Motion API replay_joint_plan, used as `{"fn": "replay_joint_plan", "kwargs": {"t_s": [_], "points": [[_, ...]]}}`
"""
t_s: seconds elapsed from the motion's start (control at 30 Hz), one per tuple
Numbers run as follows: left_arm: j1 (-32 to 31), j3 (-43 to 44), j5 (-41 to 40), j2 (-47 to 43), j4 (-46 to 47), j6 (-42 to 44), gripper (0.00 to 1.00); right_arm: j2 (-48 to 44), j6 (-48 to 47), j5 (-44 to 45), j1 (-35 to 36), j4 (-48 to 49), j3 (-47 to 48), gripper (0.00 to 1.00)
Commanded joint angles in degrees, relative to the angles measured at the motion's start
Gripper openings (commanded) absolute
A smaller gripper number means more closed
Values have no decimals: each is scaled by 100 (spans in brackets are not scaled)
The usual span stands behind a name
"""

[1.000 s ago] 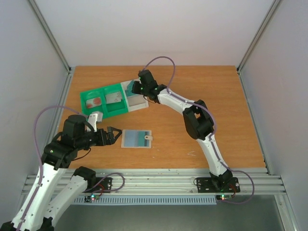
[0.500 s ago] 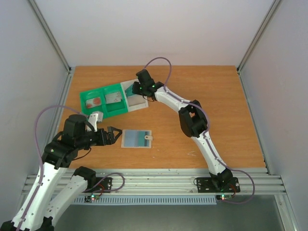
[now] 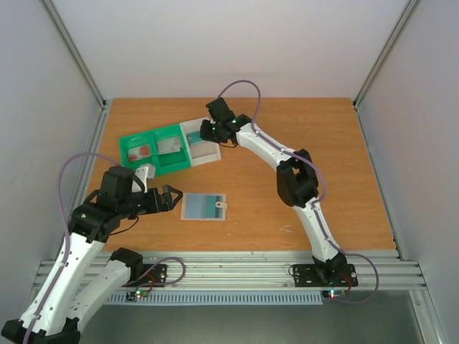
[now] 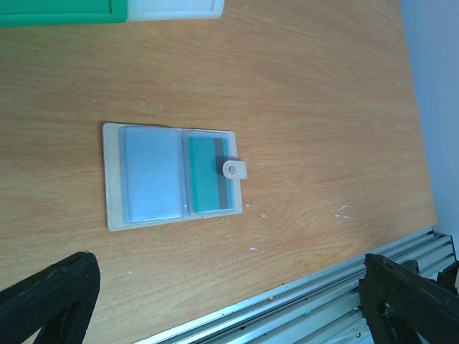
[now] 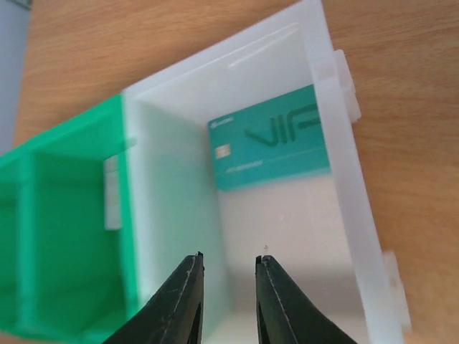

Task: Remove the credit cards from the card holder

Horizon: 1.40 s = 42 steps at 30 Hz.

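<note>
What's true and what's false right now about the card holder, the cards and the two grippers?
1. The card holder lies open on the table. True.
2. Both pockets of the card holder are empty. False: a teal card sits in the pocket beside the closing tab.
3. The right gripper is clamped on the VIP card. False: that card lies flat in the tray's white compartment, and the jaws stand slightly apart with nothing between them.
4. The left gripper is wide open beside the card holder, not touching it. True.
</note>
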Motion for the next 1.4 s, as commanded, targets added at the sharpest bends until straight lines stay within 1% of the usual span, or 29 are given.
{"fn": "replay_joint_plan", "kwargs": {"t_s": [0.0, 0.03, 0.17, 0.33, 0.53, 0.63, 0.7, 0.9, 1.13, 1.23, 1.37], "points": [[-9, -106, -232, 62, 179, -200, 99, -1136, 9, -471, 3, -113, -661, 23], [-10, -119, -261, 100, 181, -210, 99, -1360, 34, -501, 20, -45, -939, 23], [-9, -144, -201, 339, 196, -236, 92, -2280, 183, -662, 40, 257, -2180, 23], [-11, -138, -234, 655, 148, -275, 85, -3480, 271, -754, 75, 536, -3593, 25], [-9, -414, -37, 808, 614, -617, 80, -4500, 316, -725, 222, 575, -4823, 27], [-9, -645, 155, 930, 931, -793, 78, -4837, 339, -654, 421, 573, -5277, 29], [-9, -794, 267, 994, 1175, -887, 76, -5017, 391, -646, 586, 705, -5586, 33], [-9, -1186, 228, 1361, 1720, -933, 74, -5184, 550, -509, 1158, 1001, -6204, 37], [-11, -1548, 133, 1907, 2292, -916, 73, -4944, 781, -491, 1516, 1433, -6618, 37], [-9, -1635, 72, 2138, 2497, -923, 70, -4790, 873, -487, 1615, 1609, -6698, 36], [-10, -1750, 44, 2388, 2797, -970, 64, -4582, 1039, -496, 1659, 1875, -6821, 34]]}}
